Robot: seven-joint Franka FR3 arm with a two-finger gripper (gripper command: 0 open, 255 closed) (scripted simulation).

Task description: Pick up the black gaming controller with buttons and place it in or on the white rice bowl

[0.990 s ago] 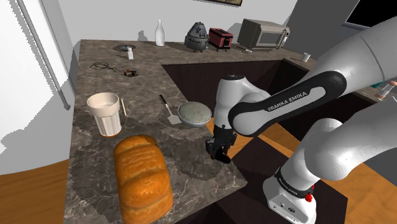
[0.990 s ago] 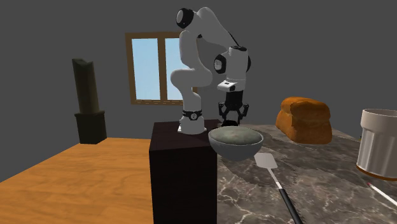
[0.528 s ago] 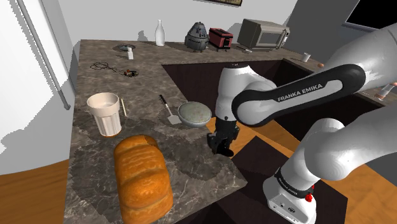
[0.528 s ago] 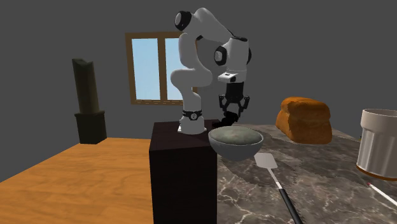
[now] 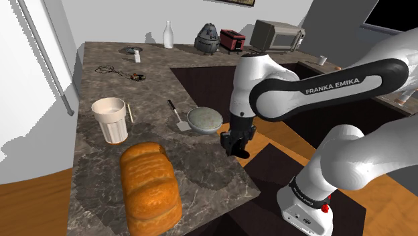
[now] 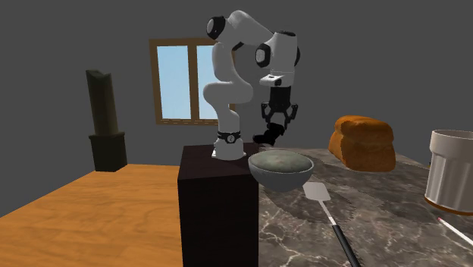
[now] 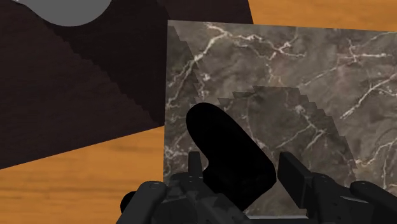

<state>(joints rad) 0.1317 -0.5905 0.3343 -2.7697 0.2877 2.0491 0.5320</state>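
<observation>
My gripper (image 5: 235, 145) is shut on the black controller (image 5: 240, 152) and holds it in the air above the marble counter's (image 5: 201, 167) corner, on the stand's side of the bowl. The bowl (image 5: 204, 119) is round and grey-looking with a pale rim, and stands on the counter near the edge. In the second exterior view the gripper (image 6: 276, 127) hangs above and behind the bowl (image 6: 280, 168), with the controller (image 6: 266, 137) sticking out below it. In the wrist view the controller (image 7: 226, 149) is clasped between the two fingers (image 7: 294, 173), with the counter beneath.
A large bread loaf (image 5: 151, 184) lies on the near counter. A white ribbed cup (image 5: 110, 119) and a spatula (image 5: 178, 116) stand beside the bowl. The dark stand (image 6: 216, 205) adjoins the counter edge. Appliances (image 5: 276, 35) and a bottle (image 5: 169, 34) line the back wall.
The gripper has risen off the counter with the controller held in it, and the arm's elbow has swung upward. The bowl and other items have not moved.
</observation>
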